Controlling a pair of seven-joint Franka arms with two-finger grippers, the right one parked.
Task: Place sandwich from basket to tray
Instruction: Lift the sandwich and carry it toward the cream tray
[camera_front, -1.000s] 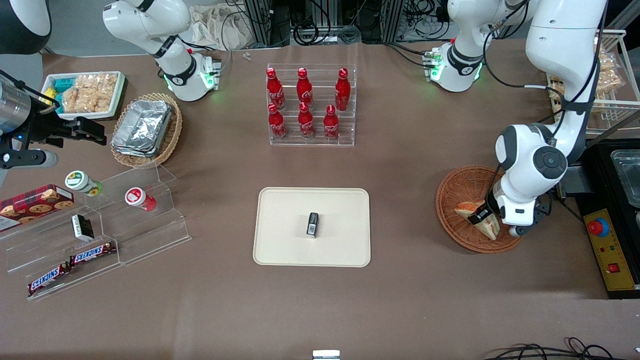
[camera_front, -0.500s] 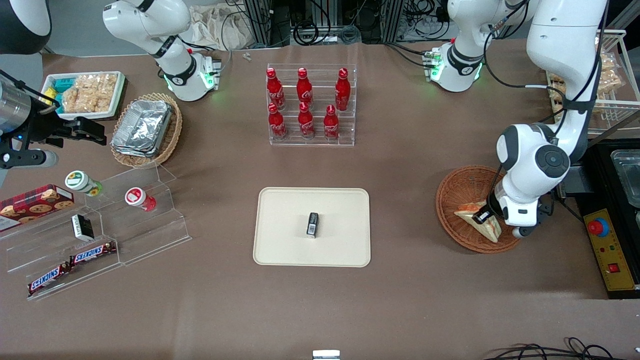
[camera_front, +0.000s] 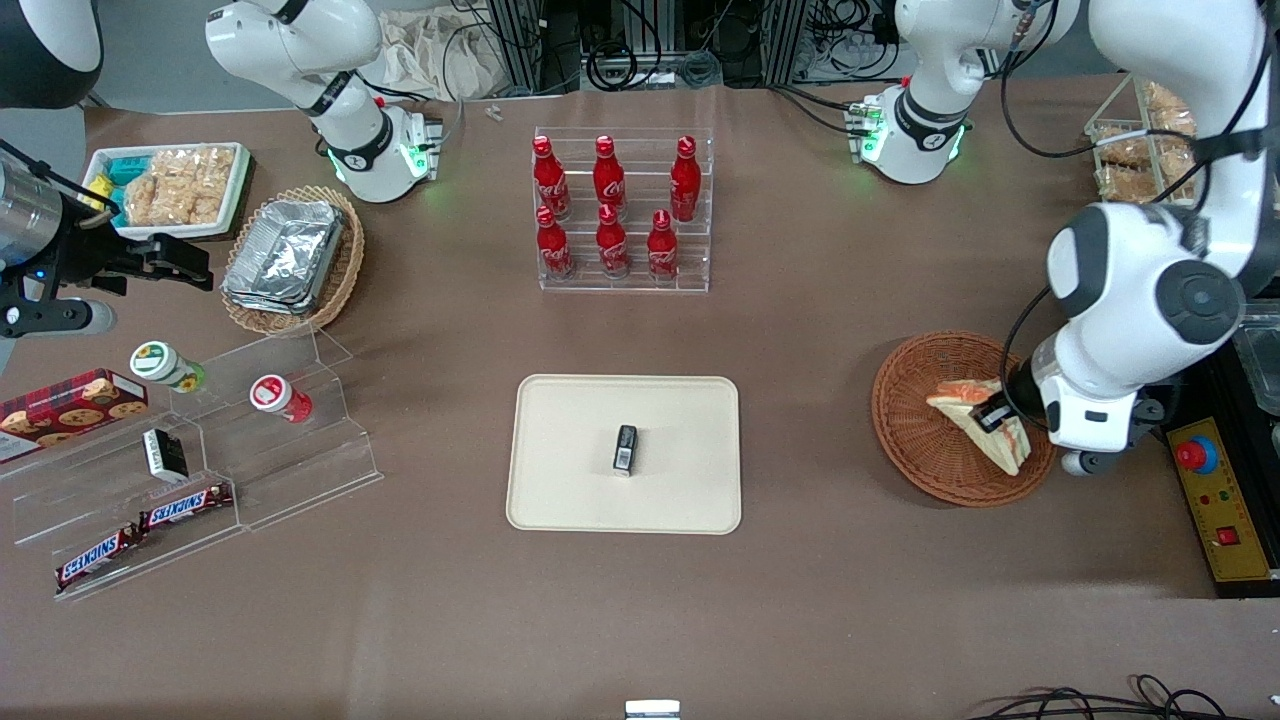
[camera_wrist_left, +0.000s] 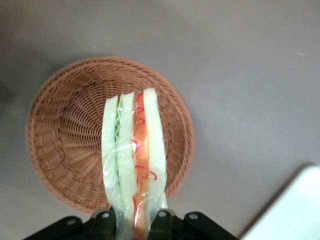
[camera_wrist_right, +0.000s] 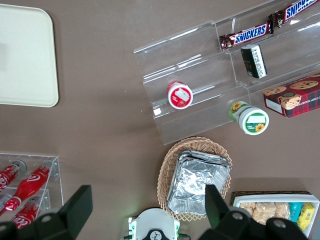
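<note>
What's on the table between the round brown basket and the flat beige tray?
Nothing: the front view shows only bare table between the basket and the tray. The gripper holds the sandwich over the basket.

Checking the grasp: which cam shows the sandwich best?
Left wrist view: the sandwich hangs edge-on, layers visible, in the shut gripper above the basket. Front view shows it partly hidden by the arm; right wrist view misses it.

Reddish-brown woven basket (camera_wrist_left: 60, 135), sandwich (camera_wrist_left: 134, 160) of pale bread with green and red-orange layers held above it by the black hand (camera_wrist_left: 134, 222), cream tray (camera_front: 560, 430), brown bench (camera_front: 800, 330)
</note>
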